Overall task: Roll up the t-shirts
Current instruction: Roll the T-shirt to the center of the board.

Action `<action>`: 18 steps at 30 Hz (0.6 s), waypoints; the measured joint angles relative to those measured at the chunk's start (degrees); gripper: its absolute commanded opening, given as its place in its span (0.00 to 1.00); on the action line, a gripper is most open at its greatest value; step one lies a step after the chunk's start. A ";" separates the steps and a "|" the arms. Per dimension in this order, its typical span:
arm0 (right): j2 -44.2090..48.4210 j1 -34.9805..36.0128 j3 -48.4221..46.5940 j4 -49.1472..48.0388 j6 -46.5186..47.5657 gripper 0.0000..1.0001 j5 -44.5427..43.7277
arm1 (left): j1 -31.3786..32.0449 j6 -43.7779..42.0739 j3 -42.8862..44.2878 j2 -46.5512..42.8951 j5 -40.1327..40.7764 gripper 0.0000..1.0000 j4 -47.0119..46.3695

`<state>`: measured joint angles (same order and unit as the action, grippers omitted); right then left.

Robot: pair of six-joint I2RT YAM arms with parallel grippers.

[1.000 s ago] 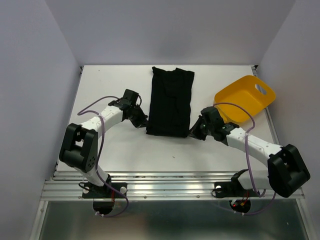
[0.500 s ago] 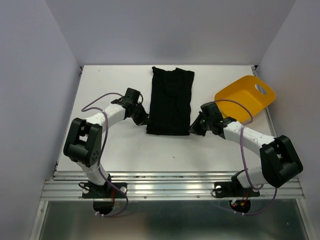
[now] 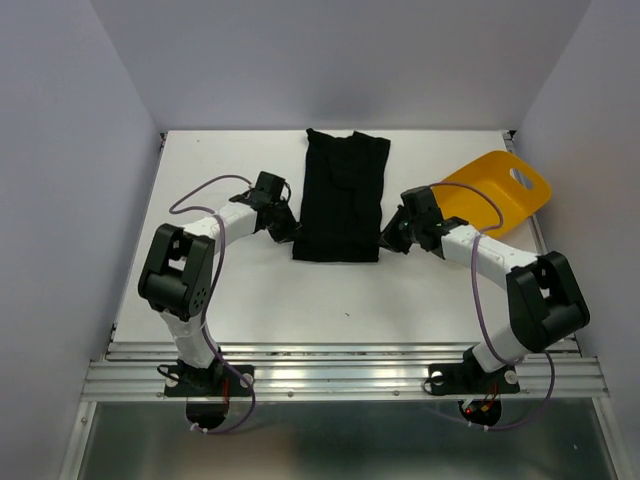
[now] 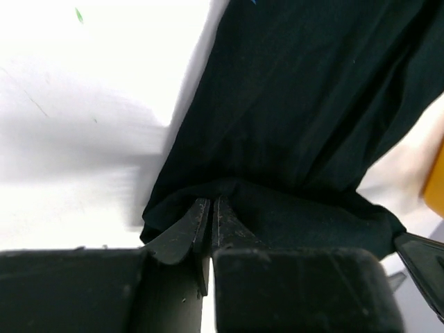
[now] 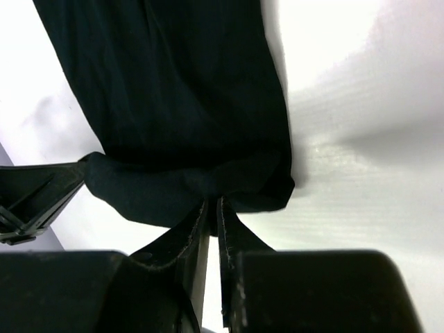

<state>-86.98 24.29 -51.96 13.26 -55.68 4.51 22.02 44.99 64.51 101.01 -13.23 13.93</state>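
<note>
One black t-shirt (image 3: 340,195) lies folded into a long strip down the middle of the white table, with its near end turned over into a thick fold. My left gripper (image 3: 290,232) is at that fold's left corner. In the left wrist view its fingertips (image 4: 211,202) are pressed together on the cloth (image 4: 305,104). My right gripper (image 3: 386,238) is at the fold's right corner. Its tips (image 5: 212,202) stand a sliver apart, with the bunched cloth (image 5: 173,83) pinched between them.
A yellow plastic tub (image 3: 505,180) lies tilted at the back right, just behind my right arm, and its edge shows in the left wrist view (image 4: 437,182). White walls close in the table on three sides.
Both grippers have moved away from the near edge, carrying the t-shirt's near end up and over. The strip now looks shorter. The right gripper's jaws have eased slightly.
</note>
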 measured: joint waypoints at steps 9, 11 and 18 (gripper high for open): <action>-4.17 -0.63 -2.75 -0.66 1.33 0.31 -2.21 | 0.00 -4.24 3.23 2.03 6.29 0.71 -0.42; -4.24 -0.63 -2.75 -0.63 1.64 0.38 -2.71 | 0.00 -4.87 3.26 1.73 7.41 0.73 -0.48; -2.32 -0.63 -2.75 -0.24 3.96 0.60 -4.52 | 0.74 -7.41 3.82 -3.78 10.51 0.69 -0.44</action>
<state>-89.30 23.66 -54.72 13.02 -51.72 -0.01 22.76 37.58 68.34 97.23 -2.72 13.50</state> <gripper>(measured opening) 0.592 0.726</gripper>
